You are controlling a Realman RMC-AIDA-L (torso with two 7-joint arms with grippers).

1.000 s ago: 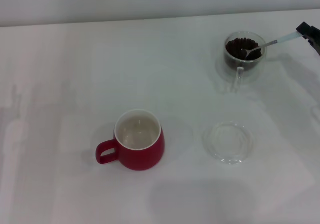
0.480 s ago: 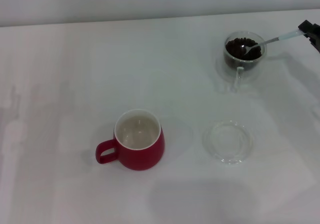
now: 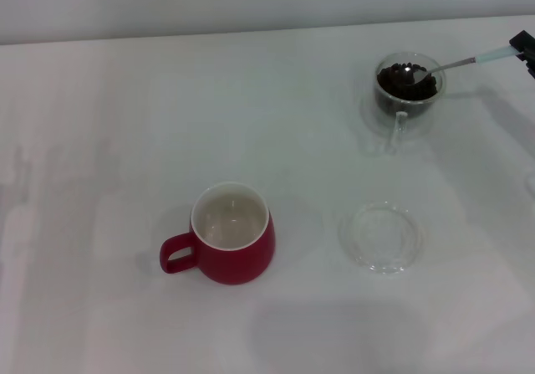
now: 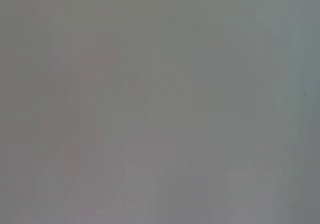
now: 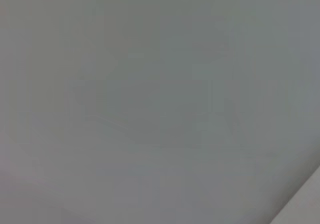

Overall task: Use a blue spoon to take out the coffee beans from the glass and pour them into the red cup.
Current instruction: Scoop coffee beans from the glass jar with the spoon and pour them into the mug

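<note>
The glass (image 3: 408,94) stands at the back right of the white table, holding a heap of dark coffee beans (image 3: 398,85). The blue spoon (image 3: 456,63) lies across its rim, its silver bowl over the beans and its pale blue handle reaching right. My right gripper (image 3: 524,49) shows as a dark tip at the right edge, shut on the spoon's handle end. The red cup (image 3: 232,234) stands in the front middle, its cream inside empty and its handle to the left. The left gripper is out of view. Both wrist views show only plain grey.
A flat clear glass saucer (image 3: 381,237) lies right of the red cup, in front of the glass. The table's far edge meets a pale wall at the back.
The right gripper has barely moved. The spoon has shifted only a little with it, its bowl still over the beans.
</note>
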